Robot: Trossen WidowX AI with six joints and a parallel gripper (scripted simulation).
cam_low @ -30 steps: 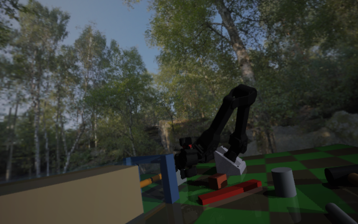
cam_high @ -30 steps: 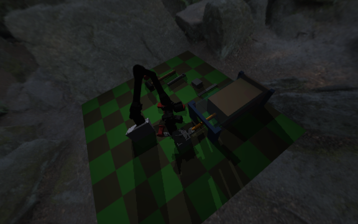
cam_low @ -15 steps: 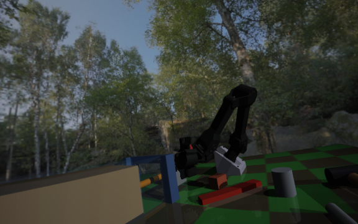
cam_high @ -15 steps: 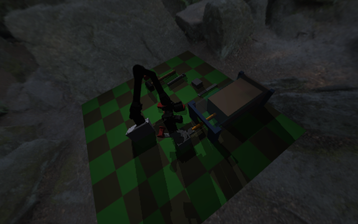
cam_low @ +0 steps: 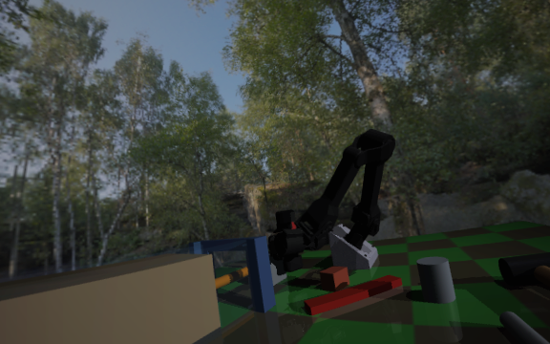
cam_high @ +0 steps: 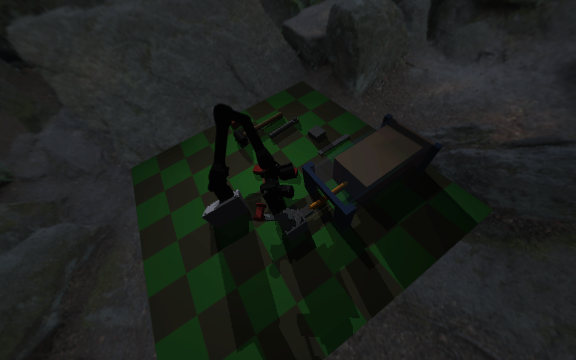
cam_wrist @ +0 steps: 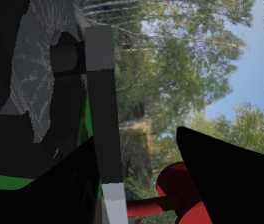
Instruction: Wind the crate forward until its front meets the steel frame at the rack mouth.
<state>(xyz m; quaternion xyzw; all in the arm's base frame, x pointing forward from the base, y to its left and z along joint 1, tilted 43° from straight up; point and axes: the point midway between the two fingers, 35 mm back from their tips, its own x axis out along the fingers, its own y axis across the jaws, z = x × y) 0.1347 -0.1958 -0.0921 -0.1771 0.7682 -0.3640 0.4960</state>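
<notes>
Top view, from the left: the pale arm base [cam_high: 228, 210] [cam_low: 351, 250] stands on the checkered counter [cam_high: 193, 250] [cam_low: 471, 248]. Next comes the mallet [cam_high: 268, 123] [cam_low: 535, 268], and the arm crosses in front of the red bar [cam_high: 258, 170] [cam_low: 351, 293]. The black tool [cam_high: 278, 205] [cam_low: 288, 262] [cam_wrist: 139, 137] hangs over the winch [cam_high: 295, 217] [cam_low: 277, 276] [cam_wrist: 33, 60], partly covering it; the key's seat in the hole cannot be made out. In the wrist view the fingers stand partly open, gripping nothing, with the winch handle [cam_wrist: 105, 125] showing between them; whether either touches it is unclear. Right of the winch, the orange strap [cam_high: 316, 203] [cam_low: 232, 277] runs under the blue frame [cam_high: 326, 188] [cam_low: 260, 274] to the crate [cam_high: 378, 152] [cam_low: 113, 296]. The crate looks flat inside the cubby, beyond the frame from the tool, with a gap before the frame. Its far left is cut off in the exterior view. The counter's near-left side gives the arm room; the frame bounds the right.
</notes>
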